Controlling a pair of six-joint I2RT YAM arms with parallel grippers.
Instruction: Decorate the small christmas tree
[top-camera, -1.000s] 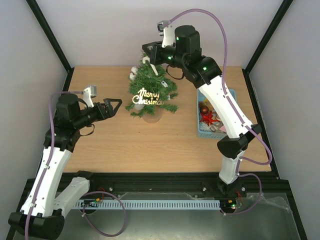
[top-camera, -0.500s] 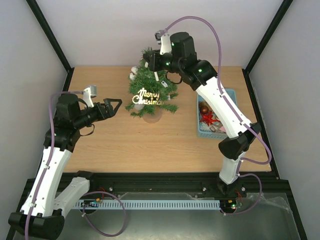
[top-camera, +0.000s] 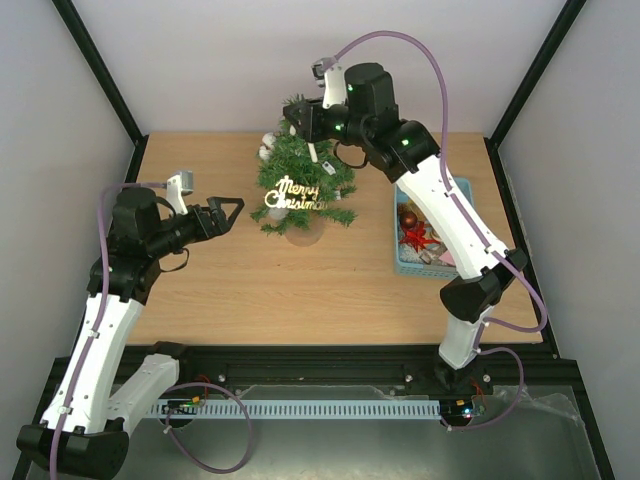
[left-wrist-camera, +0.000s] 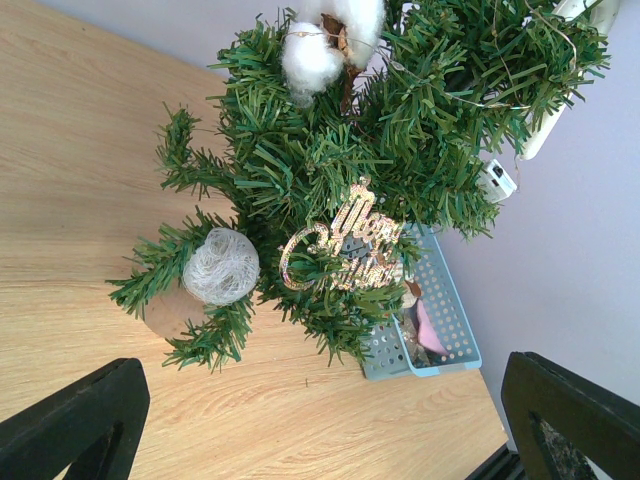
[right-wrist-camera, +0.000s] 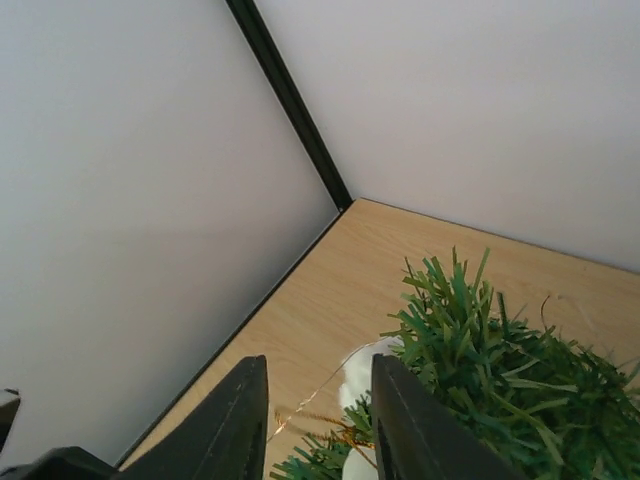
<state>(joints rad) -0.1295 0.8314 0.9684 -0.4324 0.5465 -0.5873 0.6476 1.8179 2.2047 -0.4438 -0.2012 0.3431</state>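
White ball (left-wrist-camera: 221, 266) on small christmas tree (left-wrist-camera: 300, 170), left wrist view

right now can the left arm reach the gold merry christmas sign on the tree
Probably yes: the open left claw faces the sign on the small christmas tree, with only bare table between.

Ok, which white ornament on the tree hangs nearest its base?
The woven string ball, low on the small christmas tree beside its tan base; the fluffy cotton puffs sit higher among the branches.
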